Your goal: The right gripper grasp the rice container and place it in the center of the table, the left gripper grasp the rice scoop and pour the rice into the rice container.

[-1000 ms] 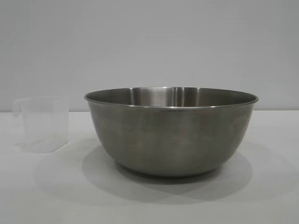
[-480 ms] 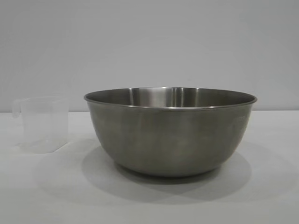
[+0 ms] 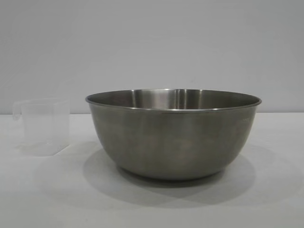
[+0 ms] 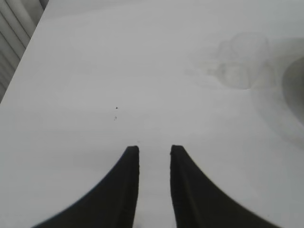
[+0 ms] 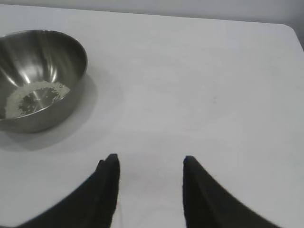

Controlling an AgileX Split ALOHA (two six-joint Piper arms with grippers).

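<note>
Exterior view: rice container [image 3: 173, 135] sits upright mid-tabletop [image 3: 42, 199], rice scoop [image 3: 42, 126] upright on the cloth just beside it on the left arm's side, apart, not touching. Neither tool in frame. Bowl interior is hidden from this level angle, scoop looks empty.

Left wrist view: left tool [image 4: 155, 154] hangs over bare cloth, jaws a narrow gap apart, grasping nothing. Scoop [image 4: 242, 66] is well ahead of the tips and off to the bowl side, faint against the white. A dark arc of the bowl [image 4: 295, 90] shows just past it at the frame edge.

Right wrist view: right tool [image 5: 151, 164] released, jaws wider apart, nothing between them, over empty cloth. Bowl [image 5: 40, 78] is well ahead and off to one side. Rice [image 5: 35, 97] already lies in a pale ring on the bowl floor.

Judgement: both steps look done, arms read as pulled back. If anything remains it's just parking. Do it well by keeping both tools clear of bowl rim and scoop; the scoop is light and would tip on a brush.

View differences: only the right wrist view shows the rice in the bowl. Only the exterior view shows the scoop-to-bowl gap cleanly. Only the wrist views show the tools' state.
</note>
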